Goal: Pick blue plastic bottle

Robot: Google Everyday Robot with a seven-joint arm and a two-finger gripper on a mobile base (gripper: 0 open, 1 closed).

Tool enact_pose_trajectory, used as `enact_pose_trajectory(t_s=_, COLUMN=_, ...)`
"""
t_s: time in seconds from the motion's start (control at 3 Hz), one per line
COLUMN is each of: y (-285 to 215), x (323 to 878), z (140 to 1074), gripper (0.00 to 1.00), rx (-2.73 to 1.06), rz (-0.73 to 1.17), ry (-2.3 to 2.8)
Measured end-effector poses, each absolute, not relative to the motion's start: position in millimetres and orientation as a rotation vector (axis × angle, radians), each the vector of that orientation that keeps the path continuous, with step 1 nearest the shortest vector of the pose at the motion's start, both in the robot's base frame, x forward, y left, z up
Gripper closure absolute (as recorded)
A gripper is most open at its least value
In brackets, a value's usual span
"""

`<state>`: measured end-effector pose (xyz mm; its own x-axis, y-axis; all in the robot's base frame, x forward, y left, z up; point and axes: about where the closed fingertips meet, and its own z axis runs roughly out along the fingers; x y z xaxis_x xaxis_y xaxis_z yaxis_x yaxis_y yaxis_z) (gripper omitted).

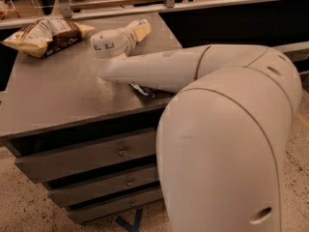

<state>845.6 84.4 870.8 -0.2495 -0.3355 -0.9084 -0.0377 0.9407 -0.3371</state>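
Gripper: poised low over the far edge of the cabinet top, right of the chip bag, pointing away from the camera. Aimed that way, probably, to come at something lying near the back edge.
Gripper state: could not be told. Spread or pressed together not shown from this side, nor whether anything was pinched.
Blue plastic bottle: could not be made out with any certainty. Perhaps at or just past the gripper's tip near the back edge, or behind the wrist or forearm. No firmer placing possible.
Arm: laid nearly flat across the right half of the top, elbow bulking large in the foreground. Carried low and level, likely to bring the gripper in sideways at a thing lying down rather than from above.
Chip bag: yellow-and-brown, lying flat at the far left corner, well apart from the gripper. No part of the job.
Dark-and-white scrap: peeped out from under the forearm near the front edge. Too little seen to name, perhaps foil packaging. Looked close under the arm; contact not certain.
Drawers: three, shut, below the top.
Stage: judged to be the reach or the close-in on the bottle; no lift evident.
Risk: forearm low enough to drag the scrap, or to nudge the bottle off the back edge.
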Motion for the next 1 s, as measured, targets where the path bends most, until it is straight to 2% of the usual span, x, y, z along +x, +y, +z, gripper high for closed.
enact_pose_trajectory(t_s=1.0, y=80.2, x=856.7, z=866.2, gripper=0.0, rx=-0.105, rz=-0.224, ry=1.841)
